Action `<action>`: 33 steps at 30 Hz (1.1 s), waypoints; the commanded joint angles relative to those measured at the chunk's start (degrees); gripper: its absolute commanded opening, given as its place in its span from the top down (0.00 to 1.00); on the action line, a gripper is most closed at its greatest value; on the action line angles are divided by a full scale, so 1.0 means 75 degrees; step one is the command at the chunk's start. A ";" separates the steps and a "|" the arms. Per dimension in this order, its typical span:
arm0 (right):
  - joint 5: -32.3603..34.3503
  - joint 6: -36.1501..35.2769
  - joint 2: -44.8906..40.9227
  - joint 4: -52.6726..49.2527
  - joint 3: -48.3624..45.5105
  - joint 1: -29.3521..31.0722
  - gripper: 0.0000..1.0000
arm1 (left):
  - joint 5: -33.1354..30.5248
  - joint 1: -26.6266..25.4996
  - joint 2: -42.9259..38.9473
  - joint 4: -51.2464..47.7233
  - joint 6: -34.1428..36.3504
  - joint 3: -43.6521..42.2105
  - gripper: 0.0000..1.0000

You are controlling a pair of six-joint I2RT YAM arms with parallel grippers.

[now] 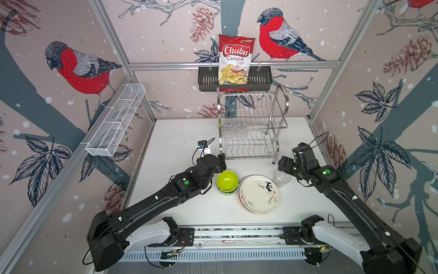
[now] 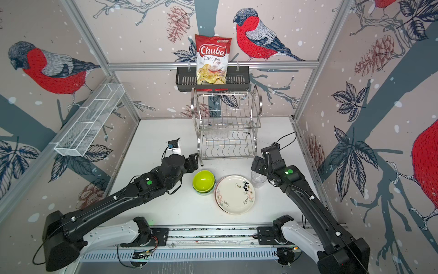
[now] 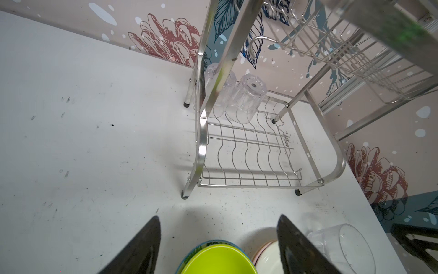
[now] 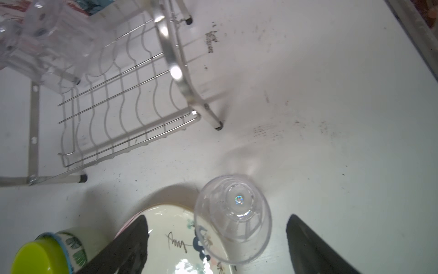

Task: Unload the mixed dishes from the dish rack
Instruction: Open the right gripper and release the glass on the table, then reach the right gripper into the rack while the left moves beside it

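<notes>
1 clear tumbler [image 4: 233, 218] stands on the counter [image 1: 180, 142] beside the cream plate [image 1: 258, 194], untouched below the wide-open jaws of the right gripper [image 4: 217, 215]. 2 tumblers [image 3: 246, 99] sit inverted in the dish rack [image 1: 251, 123]. The jaws of the left gripper [image 3: 218, 216] gape empty above the lime bowl [image 3: 218, 261].

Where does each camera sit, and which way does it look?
Both top views: high in front, looking down toward the back wall and dish rack; left arm and right arm show.
Left wrist: on the left arm, facing two racked tumblers past the open left gripper.
Right wrist: on the right arm, facing down at the loose tumbler below the open right gripper.
Both wrist views share: lime bowl, doodled plate.
</notes>
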 commanded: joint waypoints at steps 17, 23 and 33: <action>0.1890 -0.1252 0.1390 0.3900 -0.0286 0.2878 0.01 | 0.1055 0.1065 0.1154 0.0467 0.0120 -0.0079 0.26; 0.1668 -0.1991 0.2533 0.5131 -0.0186 0.2778 0.01 | 0.1422 0.1458 0.1699 0.0892 0.0280 -0.0072 0.33; 0.0428 -0.2019 0.4174 0.6853 -0.0113 0.1663 0.01 | 0.2093 0.1847 0.3273 0.1514 0.0328 0.0665 0.35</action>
